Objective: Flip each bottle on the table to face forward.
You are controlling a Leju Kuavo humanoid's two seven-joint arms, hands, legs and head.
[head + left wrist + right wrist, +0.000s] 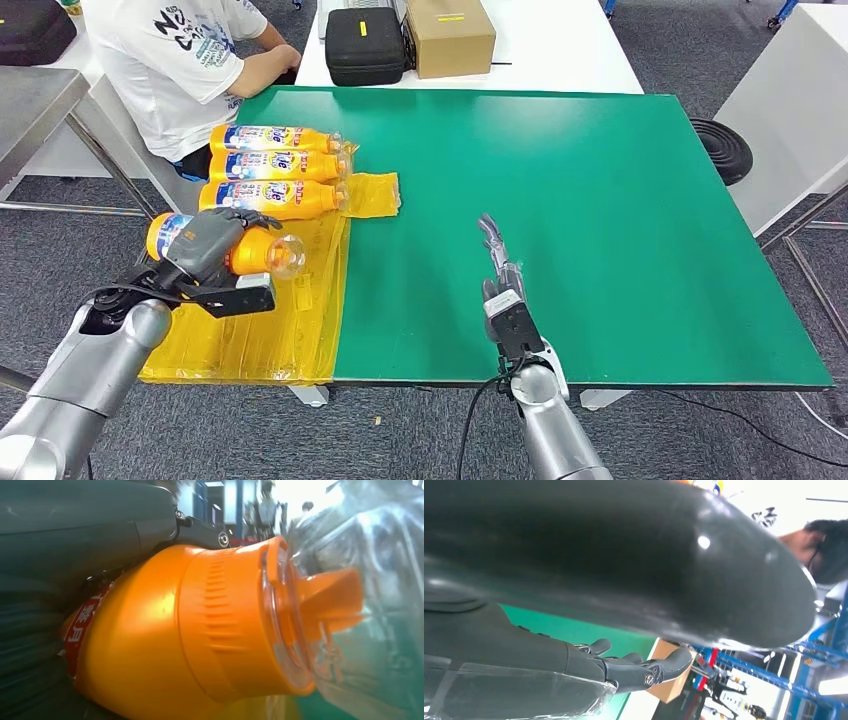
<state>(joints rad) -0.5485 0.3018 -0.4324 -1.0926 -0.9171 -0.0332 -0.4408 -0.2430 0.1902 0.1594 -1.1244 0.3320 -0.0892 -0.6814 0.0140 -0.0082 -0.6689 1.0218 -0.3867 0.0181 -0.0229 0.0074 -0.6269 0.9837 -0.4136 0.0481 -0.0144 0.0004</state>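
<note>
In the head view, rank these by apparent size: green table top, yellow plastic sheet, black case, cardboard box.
1. green table top
2. yellow plastic sheet
3. black case and cardboard box look about alike, so they are unranked.

Orange bottles (275, 165) with blue-white labels on yellow sheet (260, 330); green table (560, 230); black case (363, 45), brown box (450, 35) beyond table.

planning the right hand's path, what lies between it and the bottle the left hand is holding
In the head view, between the right hand and the held bottle lie bare green table and the yellow sheet's edge.
</note>
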